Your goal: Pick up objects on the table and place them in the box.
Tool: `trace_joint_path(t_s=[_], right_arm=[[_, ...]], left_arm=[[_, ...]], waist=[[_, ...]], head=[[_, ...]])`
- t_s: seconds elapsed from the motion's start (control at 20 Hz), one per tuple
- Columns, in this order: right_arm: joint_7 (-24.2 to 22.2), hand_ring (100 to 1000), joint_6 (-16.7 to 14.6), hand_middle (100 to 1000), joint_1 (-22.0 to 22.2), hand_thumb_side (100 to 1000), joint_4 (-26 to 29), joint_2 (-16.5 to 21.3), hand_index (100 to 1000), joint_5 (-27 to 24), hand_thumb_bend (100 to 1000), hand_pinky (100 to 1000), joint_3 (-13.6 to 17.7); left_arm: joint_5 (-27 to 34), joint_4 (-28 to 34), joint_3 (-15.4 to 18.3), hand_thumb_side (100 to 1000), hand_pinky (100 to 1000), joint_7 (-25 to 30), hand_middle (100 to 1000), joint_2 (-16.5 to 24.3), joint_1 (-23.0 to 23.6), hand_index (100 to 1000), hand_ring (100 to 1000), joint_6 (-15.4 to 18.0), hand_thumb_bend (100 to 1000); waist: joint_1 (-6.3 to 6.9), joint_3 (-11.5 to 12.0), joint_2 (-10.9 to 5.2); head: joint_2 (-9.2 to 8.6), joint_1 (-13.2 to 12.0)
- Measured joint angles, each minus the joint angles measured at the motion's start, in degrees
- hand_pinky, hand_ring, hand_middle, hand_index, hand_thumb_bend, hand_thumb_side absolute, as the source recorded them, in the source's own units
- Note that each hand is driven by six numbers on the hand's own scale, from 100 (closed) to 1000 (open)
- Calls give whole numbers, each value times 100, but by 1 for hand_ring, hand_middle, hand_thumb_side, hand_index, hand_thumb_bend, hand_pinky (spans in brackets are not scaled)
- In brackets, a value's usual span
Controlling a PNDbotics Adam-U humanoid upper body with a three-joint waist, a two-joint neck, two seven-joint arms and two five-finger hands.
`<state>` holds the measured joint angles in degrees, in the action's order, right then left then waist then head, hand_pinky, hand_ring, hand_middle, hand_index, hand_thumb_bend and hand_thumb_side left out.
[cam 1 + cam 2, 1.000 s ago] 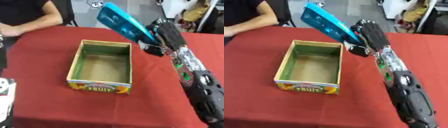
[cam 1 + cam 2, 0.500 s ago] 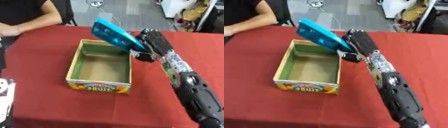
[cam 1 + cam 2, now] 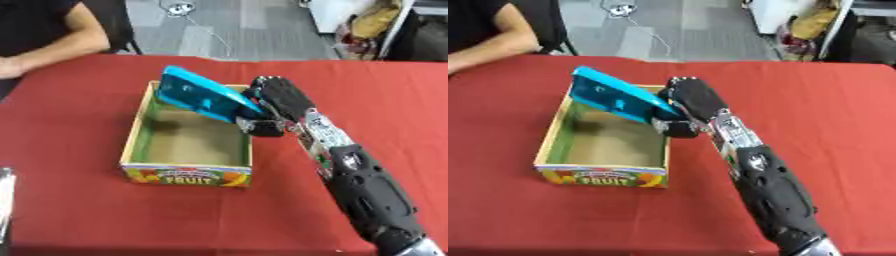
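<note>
Box: open cardboard, fruit print on its front, left of centre on the red desk; nothing seen inside. Blue packet: flat, tilted, held over the box's upper right corner. Right robot hand: centre frame, fingers curled around the packet's lower end. Risk: released at this tilt, the packet may catch the rim and tip onto the desk.

The box stands open-topped, its floor bare; a tilted blue package and the right hand crowd its far right corner.
</note>
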<state>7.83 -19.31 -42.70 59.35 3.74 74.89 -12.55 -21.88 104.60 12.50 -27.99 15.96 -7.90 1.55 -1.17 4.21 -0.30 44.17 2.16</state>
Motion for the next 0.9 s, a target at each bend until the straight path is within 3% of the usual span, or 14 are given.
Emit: trace_joint_path(t_s=[0.6,0.7,0.75,0.85,0.9], right_arm=[[-67,100,-208,173,-331,533,-156,-335,242,141,100,100,-125],[-87,100,-257,247,-376,579,-223,-370,325,184,100,100,-150],[-103,121,-297,318,-384,605,-269,-383,404,215,100,100,-173],[-223,379,-426,533,-393,704,-399,-401,613,315,103,100,-227],[-340,470,-526,610,-395,711,-489,-421,673,389,208,240,-257]], left_arm=[[23,-4,-23,958,501,28,778,-1,0,765,673,24,100],[25,-4,-34,959,501,37,778,-1,0,765,674,33,100],[25,-4,-45,958,501,39,778,-1,-1,765,674,35,100],[26,-4,-52,958,501,42,778,-2,-1,765,674,36,100],[26,-5,-52,959,501,43,778,-2,-2,765,674,36,100]], waist=[[0,-12,0],[0,-12,0],[0,-13,0],[-1,-13,0],[-1,-12,0]], head=[[0,67],[0,94],[0,95],[0,97],[0,98]])
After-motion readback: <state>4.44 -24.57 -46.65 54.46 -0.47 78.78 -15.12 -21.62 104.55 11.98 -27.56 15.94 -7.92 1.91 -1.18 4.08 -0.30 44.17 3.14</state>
